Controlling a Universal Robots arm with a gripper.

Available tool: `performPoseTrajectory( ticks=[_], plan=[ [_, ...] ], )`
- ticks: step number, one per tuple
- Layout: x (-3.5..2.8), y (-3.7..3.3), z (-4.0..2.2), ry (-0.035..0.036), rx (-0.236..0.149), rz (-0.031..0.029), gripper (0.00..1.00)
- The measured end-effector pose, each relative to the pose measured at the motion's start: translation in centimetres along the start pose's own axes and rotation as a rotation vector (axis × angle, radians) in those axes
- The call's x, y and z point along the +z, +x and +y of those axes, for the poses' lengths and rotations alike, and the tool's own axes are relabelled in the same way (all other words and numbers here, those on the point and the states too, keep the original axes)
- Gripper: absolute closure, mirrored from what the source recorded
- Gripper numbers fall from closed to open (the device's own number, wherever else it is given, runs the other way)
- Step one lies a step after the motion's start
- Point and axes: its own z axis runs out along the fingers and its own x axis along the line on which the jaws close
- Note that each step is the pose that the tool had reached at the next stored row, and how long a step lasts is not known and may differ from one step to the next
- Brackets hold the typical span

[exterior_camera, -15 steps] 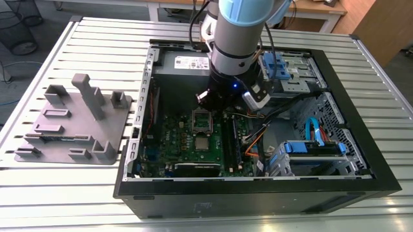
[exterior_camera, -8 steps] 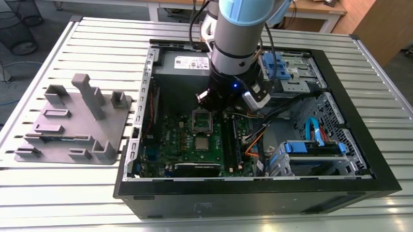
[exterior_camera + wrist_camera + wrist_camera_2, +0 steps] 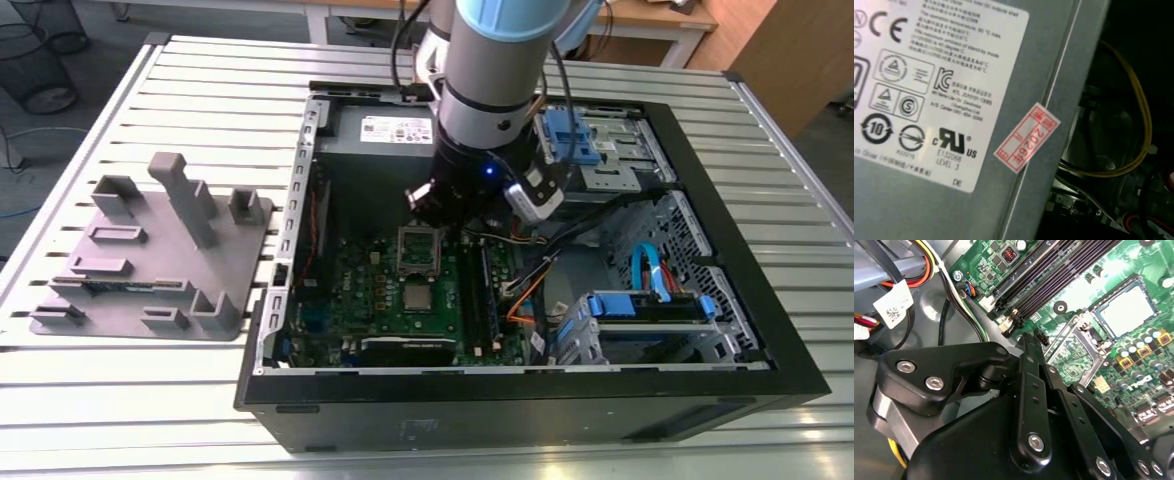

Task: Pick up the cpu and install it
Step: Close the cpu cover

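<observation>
cpu in the socket, gripper over the board

the cpu [image 3: 418, 296] is seen lying flat in its socket on the green board [image 3: 350, 285], inside the open pc case [image 3: 534, 390], w/ the metal frame [image 3: 418, 248] swung open just beside it. the gripper [image 3: 450, 224] is held above the board near that frame, apart from the cpu. jaws are shut on nothing. a grey holder [image 3: 147, 262] is seen on the counter [image 3: 134, 400], at the exterior view's left.

**Arm upright, wrist low**

We see the grey cylindrical robot arm [image 3: 497, 70], capped in light blue, coming down almost vertically from the exterior view's top. Its black wrist section [image 3: 467, 175] shows a small blue light. Beneath it, the black metal linkage gripper [image 3: 451, 222] points downward. The second wrist view shows its bolted black links [image 3: 1029, 405] close up.
</observation>
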Motion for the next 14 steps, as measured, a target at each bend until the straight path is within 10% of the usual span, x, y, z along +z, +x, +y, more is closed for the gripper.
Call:
performPoseTrajectory(
  ticks=[9, 14],
  plan=[
    [-0.38, 0.06, -0.16, 0.0, -0.006, 0.0001, 0.89],
    [-0.39, 0.06, -0.16, 0.0004, -0.088, 0.003, 0.89]
  ],
)
